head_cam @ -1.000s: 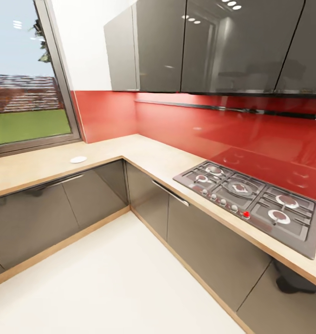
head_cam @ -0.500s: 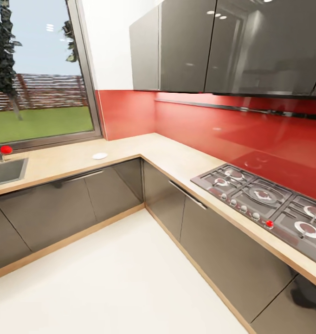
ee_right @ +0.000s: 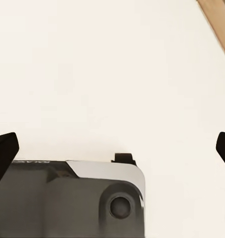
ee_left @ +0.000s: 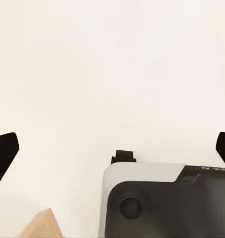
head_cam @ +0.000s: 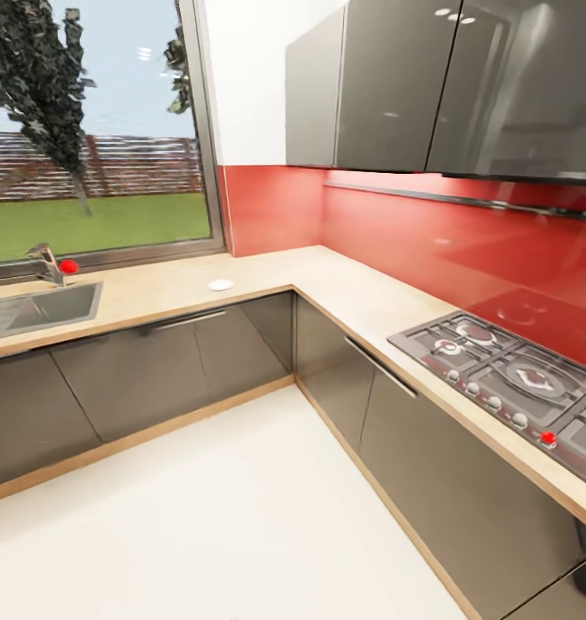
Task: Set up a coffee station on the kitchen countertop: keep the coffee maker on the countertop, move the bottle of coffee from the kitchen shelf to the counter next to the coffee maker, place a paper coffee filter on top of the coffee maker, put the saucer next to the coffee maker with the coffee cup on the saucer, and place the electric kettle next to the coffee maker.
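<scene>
Head view: a small white saucer [head_cam: 220, 284] lies flat on the countertop [head_cam: 344, 288] near the corner, between sink [head_cam: 34, 310] and stove [head_cam: 508, 375]. Left wrist view: left gripper [ee_left: 112, 151], fingers spread wide, over pale floor [ee_left: 112, 74]. Right wrist view: right gripper [ee_right: 112, 151] likewise spread, nothing between.

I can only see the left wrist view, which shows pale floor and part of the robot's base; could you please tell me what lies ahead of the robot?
Observer: The head view shows an L-shaped countertop with a gas hob on its right run.
Operator: Thank you. Is anything for the coffee station on it?
Observer: A small white round disc lies near the inner corner; I cannot tell whether it is the saucer.
Operator: And is the right gripper carrying anything?
Observer: No. In the right wrist view the right gripper is open over the floor, with nothing between its fingers.
</scene>
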### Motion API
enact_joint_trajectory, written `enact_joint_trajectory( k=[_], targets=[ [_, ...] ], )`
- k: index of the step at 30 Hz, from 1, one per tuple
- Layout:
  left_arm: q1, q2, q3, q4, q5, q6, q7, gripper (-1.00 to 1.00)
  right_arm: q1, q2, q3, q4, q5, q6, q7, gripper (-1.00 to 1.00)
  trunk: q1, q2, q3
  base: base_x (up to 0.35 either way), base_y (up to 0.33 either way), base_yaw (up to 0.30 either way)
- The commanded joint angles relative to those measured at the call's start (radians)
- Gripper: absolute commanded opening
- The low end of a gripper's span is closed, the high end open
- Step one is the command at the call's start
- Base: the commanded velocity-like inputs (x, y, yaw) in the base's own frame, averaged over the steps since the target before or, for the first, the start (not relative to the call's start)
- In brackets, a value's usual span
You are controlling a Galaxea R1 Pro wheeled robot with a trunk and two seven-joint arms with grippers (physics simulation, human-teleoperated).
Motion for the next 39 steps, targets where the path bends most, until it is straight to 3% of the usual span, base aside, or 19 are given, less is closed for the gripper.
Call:
enact_joint_trajectory(
  k=[1,5,9,32,39],
  targets=[
    [0.003,0.001,0.004,-0.002,0.012,-0.013,-0.001,1.0,0.0,-0.001,0.0,0.0,0.001,-0.003,-0.001,1.0,-0.004,0.006,0.001,0.0,0.0,0.253],
    [0.008,0.009,0.0,0.013,0.111,-0.075,-0.001,1.0,0.0,-0.009,0.001,0.007,0.001,-0.003,-0.002,1.0,-0.019,0.034,0.011,0.0,0.0,0.252],
    [0.01,0.011,-0.001,0.025,0.144,-0.093,-0.001,1.0,0.0,-0.017,-0.013,0.008,0.001,-0.003,-0.002,1.0,-0.034,0.062,0.02,0.0,0.0,0.252],
    [0.009,0.012,-0.001,0.043,0.148,-0.095,-0.001,1.0,0.0,-0.018,-0.016,0.009,0.001,-0.003,-0.002,1.0,-0.123,0.223,0.076,0.0,0.0,0.253],
    [0.009,0.012,0.0,0.043,0.148,-0.094,0.001,1.0,0.0,-0.018,-0.016,0.009,0.001,-0.003,-0.002,1.0,-0.123,0.223,0.071,0.0,0.0,0.252]
  ],
)
